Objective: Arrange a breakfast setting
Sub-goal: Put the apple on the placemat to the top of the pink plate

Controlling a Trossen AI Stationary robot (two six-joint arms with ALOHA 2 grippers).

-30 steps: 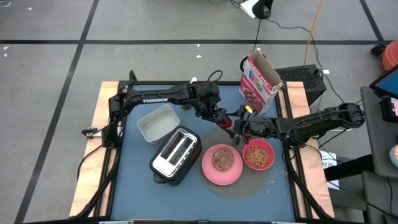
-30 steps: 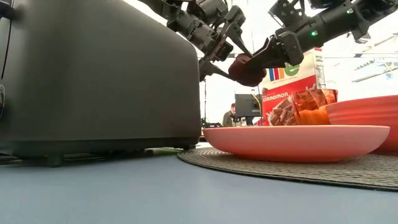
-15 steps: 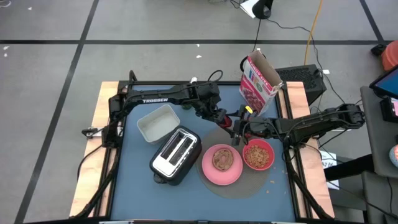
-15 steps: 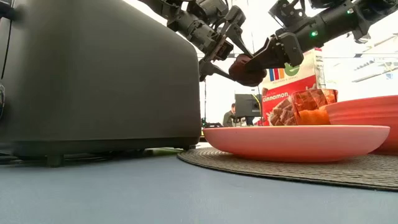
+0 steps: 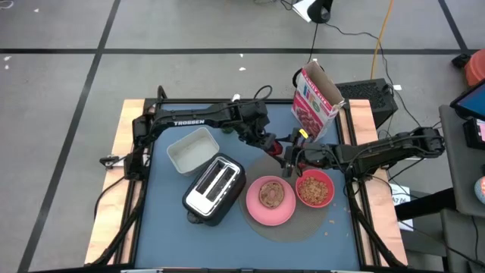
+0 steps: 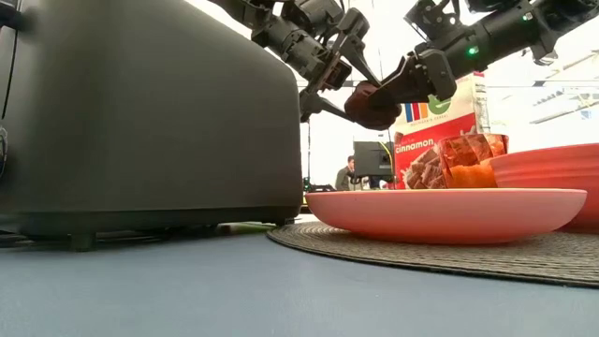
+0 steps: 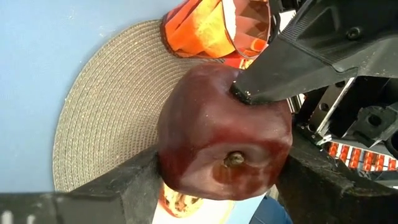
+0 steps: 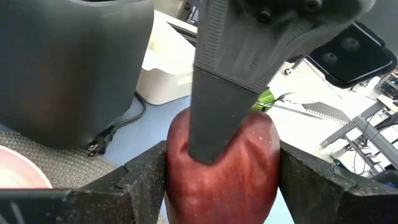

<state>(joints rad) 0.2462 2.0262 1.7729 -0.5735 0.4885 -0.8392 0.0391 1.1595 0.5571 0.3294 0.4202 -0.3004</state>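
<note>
A dark red fruit (image 6: 372,103) hangs in the air over the round woven mat (image 5: 292,227), and both grippers are shut on it. My left gripper (image 5: 274,145) reaches it from the far left, my right gripper (image 5: 294,157) from the right. The fruit (image 7: 224,137) fills the left wrist view with its stalk end toward the camera. The pink plate (image 5: 254,212) lies on the mat with the round browned bread (image 5: 270,195) on it. Beside it stands the red bowl (image 5: 329,199) with brown flakes inside. My left gripper pinches the fruit's two opposite sides (image 7: 171,155) between its fingers, slanting down from the table's far left. The fruit is lifted clear of the mat. My right gripper pinches the fruit's sides (image 8: 180,168) between its two fingers, coming nearly level from the table's right. One left finger (image 8: 224,93) lies across the fruit's front between them. The fruit hangs clear of everything below.
A silver-and-black toaster (image 5: 214,186) stands left of the plate, with a white rectangular container (image 5: 192,149) behind it. An open cereal box (image 5: 316,101) stands at the far right. An orange and clear thing (image 7: 208,25) sits at the mat's far edge.
</note>
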